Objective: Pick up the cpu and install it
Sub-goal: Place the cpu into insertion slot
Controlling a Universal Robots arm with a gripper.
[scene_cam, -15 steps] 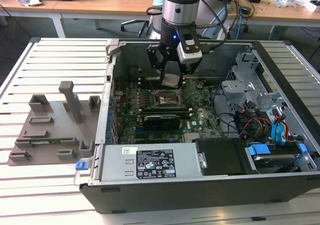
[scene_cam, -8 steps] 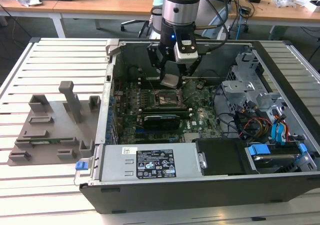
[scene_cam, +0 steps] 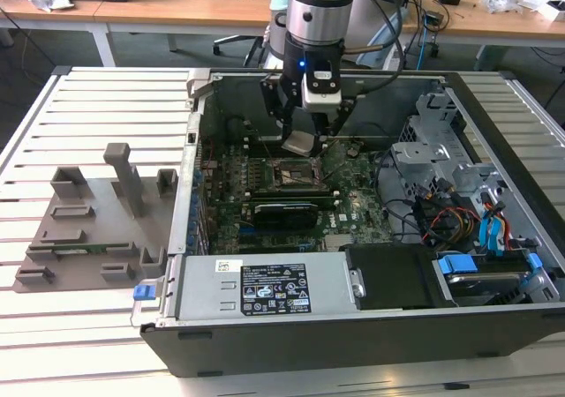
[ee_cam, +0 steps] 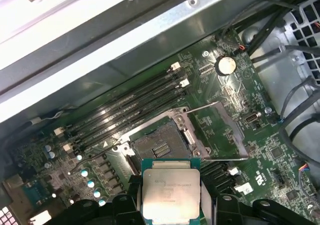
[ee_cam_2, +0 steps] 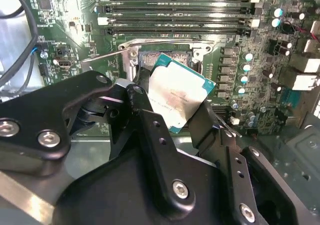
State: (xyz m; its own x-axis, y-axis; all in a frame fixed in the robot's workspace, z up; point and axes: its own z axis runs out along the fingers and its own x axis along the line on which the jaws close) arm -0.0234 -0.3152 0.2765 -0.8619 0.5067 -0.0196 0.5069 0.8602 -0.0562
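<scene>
My gripper [ee_cam_2: 174, 105] is clamped on the cpu [ee_cam: 171, 195] — I see the open socket [ee_cam: 159, 146] just below it, not touching.

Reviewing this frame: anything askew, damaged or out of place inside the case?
Only the cpu: clamped in the gripper above the open socket, it hangs tilted in the exterior view, not flat. No damage visible.

The cpu [scene_cam: 298, 143] is a flat square chip with a pale silver metal top and a thin green edge. It is off the board, pinched by two opposite edges between the fingers of the gripper [scene_cam: 300, 138], metal face up and slightly tilted. It hangs close above the open socket [scene_cam: 296, 175], not seated in it, in the far part of the computer case [scene_cam: 265, 335].
</scene>
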